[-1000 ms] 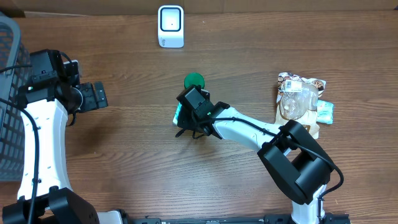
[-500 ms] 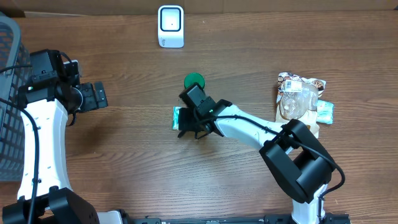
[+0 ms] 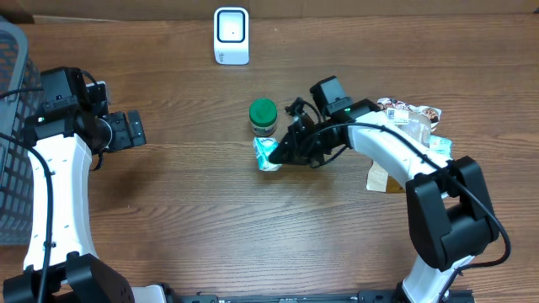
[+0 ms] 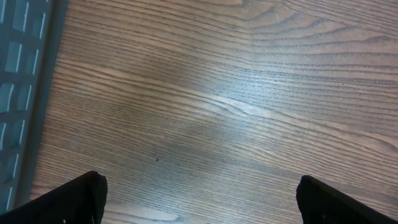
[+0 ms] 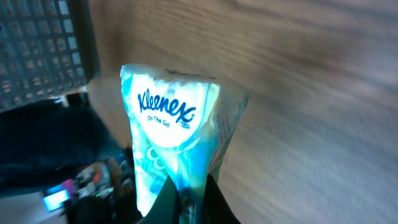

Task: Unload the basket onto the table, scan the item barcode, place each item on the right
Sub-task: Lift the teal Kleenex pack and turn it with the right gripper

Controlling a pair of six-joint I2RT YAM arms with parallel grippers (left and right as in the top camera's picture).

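Observation:
A blue-and-white Kleenex tissue pack (image 3: 267, 154) hangs just in front of a green-lidded jar (image 3: 263, 117) at the table's middle. My right gripper (image 3: 283, 152) is shut on the pack's right end. In the right wrist view the Kleenex tissue pack (image 5: 171, 140) stands up out of my right gripper (image 5: 189, 200), pinched at its lower end, printed name facing the camera; no barcode shows. The white scanner (image 3: 231, 35) stands at the back edge. My left gripper (image 3: 135, 130) hovers open over bare wood at the left, and in its wrist view the left gripper (image 4: 205, 208) has nothing between its fingers.
A grey mesh basket (image 3: 13, 126) fills the far left edge and shows as the basket (image 4: 25, 74) in the left wrist view. A heap of packaged snacks (image 3: 408, 139) lies at the right, under my right forearm.
My right gripper has shut on the tissue pack, lifted it off the table and swung it to the right, beside the green-lidded jar. The left arm has not moved.

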